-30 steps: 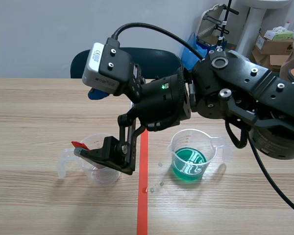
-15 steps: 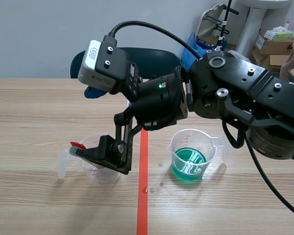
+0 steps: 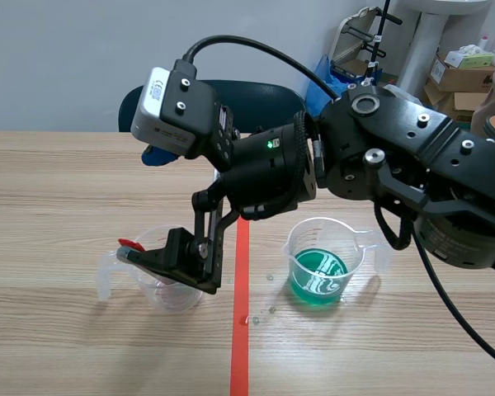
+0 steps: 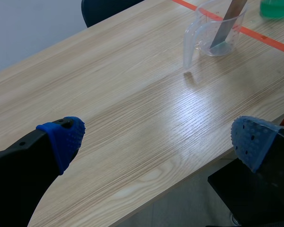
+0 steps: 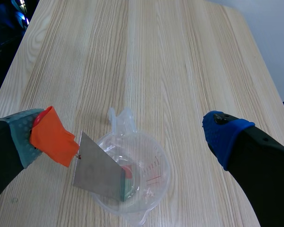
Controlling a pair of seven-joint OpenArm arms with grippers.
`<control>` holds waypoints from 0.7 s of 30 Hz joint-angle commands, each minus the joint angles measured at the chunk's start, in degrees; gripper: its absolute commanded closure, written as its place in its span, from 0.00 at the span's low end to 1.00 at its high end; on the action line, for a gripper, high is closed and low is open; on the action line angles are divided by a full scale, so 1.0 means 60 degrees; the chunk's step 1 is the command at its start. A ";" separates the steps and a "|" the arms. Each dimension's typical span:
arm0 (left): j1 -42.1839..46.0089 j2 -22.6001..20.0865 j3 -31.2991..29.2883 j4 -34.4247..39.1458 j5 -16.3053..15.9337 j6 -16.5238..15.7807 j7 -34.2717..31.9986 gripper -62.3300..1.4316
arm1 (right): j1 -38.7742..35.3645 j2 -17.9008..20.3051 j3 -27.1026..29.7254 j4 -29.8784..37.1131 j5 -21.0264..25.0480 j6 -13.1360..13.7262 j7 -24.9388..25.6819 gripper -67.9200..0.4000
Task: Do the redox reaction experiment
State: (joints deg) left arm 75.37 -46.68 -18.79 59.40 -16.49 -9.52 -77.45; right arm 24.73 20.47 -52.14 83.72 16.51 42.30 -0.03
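Note:
A clear plastic measuring cup stands left of the red tape line. A metal strip leans in it, its lower end inside the cup. The strip's orange-red taped top touches the grey-green pad of my right gripper, which stands open over the cup. The right arm reaches in across the tape line. A second cup with green liquid stands right of the line. My left gripper is open above the table's near edge, far from the cup.
A few small droplets lie on the table beside the tape line. A dark chair stands behind the table. Cardboard boxes sit at the back right. Bare wood spreads ahead of the left gripper.
My right gripper and the strip shifted slightly left and down a second ago, then held still. The two cups have not moved.

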 commanded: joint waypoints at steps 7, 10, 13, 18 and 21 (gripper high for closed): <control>0.0011 0.0153 -0.0044 0.0091 -0.0066 -0.0011 -0.0200 0.00 | 0.0117 -0.0025 0.0117 0.0171 0.0131 0.0069 0.0146 0.00; 0.0011 0.0153 -0.0044 0.0091 -0.0066 -0.0011 -0.0200 0.00 | 0.0113 -0.0025 0.0117 0.0171 0.0131 0.0069 0.0146 0.00; 0.0011 0.0153 -0.0044 0.0091 -0.0066 -0.0011 -0.0200 0.00 | 0.0113 -0.0025 0.0117 0.0171 0.0131 0.0069 0.0142 0.00; 0.0011 0.0153 -0.0044 0.0091 -0.0066 -0.0011 -0.0200 0.00 | 0.0044 -0.0022 0.0117 0.0178 0.0135 0.0069 0.0149 0.00; 0.0011 0.0153 -0.0044 0.0091 -0.0066 -0.0011 -0.0200 0.00 | -0.0240 0.0000 0.0117 0.0277 0.0135 0.0069 0.0149 0.00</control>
State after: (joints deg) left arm 75.37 -46.68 -18.79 59.40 -16.49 -9.52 -77.45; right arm 23.90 20.47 -52.10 83.94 16.51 42.26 -0.01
